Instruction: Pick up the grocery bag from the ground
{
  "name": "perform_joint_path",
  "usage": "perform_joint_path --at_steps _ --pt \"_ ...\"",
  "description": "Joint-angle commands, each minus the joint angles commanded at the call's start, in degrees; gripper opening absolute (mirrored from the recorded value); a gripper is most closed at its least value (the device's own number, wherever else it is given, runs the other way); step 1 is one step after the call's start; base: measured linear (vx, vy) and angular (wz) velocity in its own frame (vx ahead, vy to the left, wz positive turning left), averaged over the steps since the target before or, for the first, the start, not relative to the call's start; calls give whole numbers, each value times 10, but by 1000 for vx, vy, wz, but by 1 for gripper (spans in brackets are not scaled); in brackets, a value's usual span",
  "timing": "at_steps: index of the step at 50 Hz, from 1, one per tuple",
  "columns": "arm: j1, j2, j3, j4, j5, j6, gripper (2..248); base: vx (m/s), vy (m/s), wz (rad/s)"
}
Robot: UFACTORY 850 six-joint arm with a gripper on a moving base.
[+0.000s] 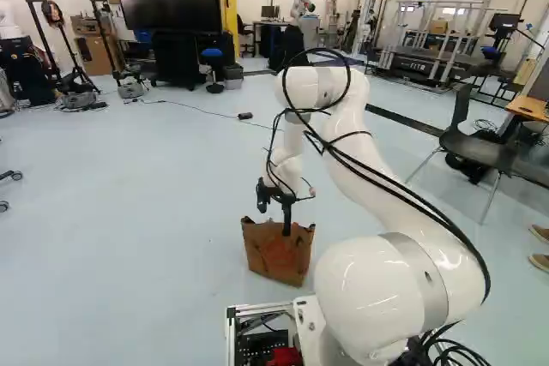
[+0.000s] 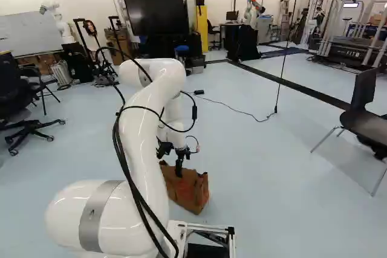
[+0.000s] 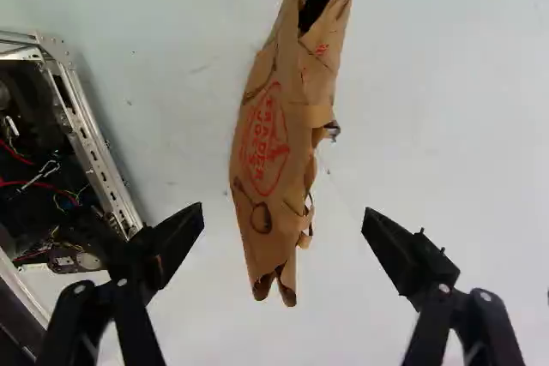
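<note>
A brown paper grocery bag [image 1: 276, 255] with a red print stands on the floor just ahead of the base. Over its top edge is my gripper [image 1: 276, 203], pointing down; in the right base view one finger overlaps the bag [image 2: 186, 190]. From the wrist, the gripper [image 3: 283, 222] has its fingers wide apart, one on either side of the narrow bag [image 3: 279, 143], with floor showing between each finger and the paper. Neither fingertip is seen touching it.
The base's metal frame [image 3: 94, 135] lies close beside one finger. A dark chair [image 2: 366, 110] stands at the right, a wheeled chair [image 2: 30, 128] at the left. Cables cross the floor farther ahead. Another robot [image 1: 300, 4] stands far back.
</note>
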Motion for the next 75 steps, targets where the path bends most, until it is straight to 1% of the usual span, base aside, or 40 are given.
perform_joint_path --at_steps 14,75 --pt "0 -32 -25 0 -18 0 247 0 0 0" --pt "0 -166 -140 0 -19 0 247 0 0 0"
